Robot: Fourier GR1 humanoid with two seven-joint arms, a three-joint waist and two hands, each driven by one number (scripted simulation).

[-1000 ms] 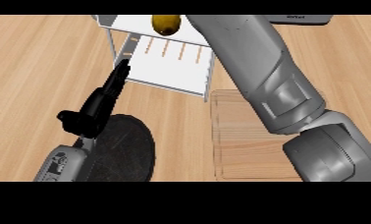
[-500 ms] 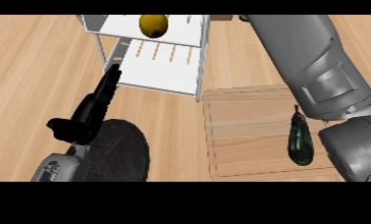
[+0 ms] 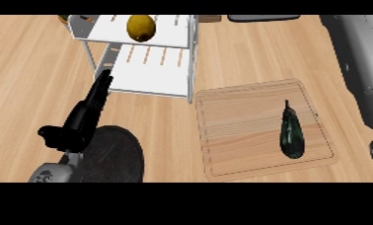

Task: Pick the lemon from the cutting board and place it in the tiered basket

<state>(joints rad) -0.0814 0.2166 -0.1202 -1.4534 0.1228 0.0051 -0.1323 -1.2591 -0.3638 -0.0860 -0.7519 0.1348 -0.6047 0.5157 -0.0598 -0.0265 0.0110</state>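
In the head view we see the left hand (image 3: 82,115) at the lower left, above the wooden counter (image 3: 44,71); its fingers are straight and point up the view, and they grasp nothing. Just ahead of its fingertips stands the tiered basket (image 3: 192,46), a white wire frame with two shelves. The lemon (image 3: 141,27) lies on the upper shelf, further ahead of the left hand and a little to its right, and nothing touches it. Below the left hand, partly under the wrist, there is a round black mat (image 3: 113,155) on the counter. To the right of the left hand, apart from the basket, lies the cutting board (image 3: 241,125). On the right part of the board lies a dark green eggplant (image 3: 291,135), with its thin stem end pointing away from us. Along the right edge of the view we see only the grey right forearm (image 3: 357,61); the right hand itself does not show, so we cannot say how its fingers are. At the top of the view, to the right of the basket, a dark flat object (image 3: 262,18) is cut by the border, and we cannot tell what it is.
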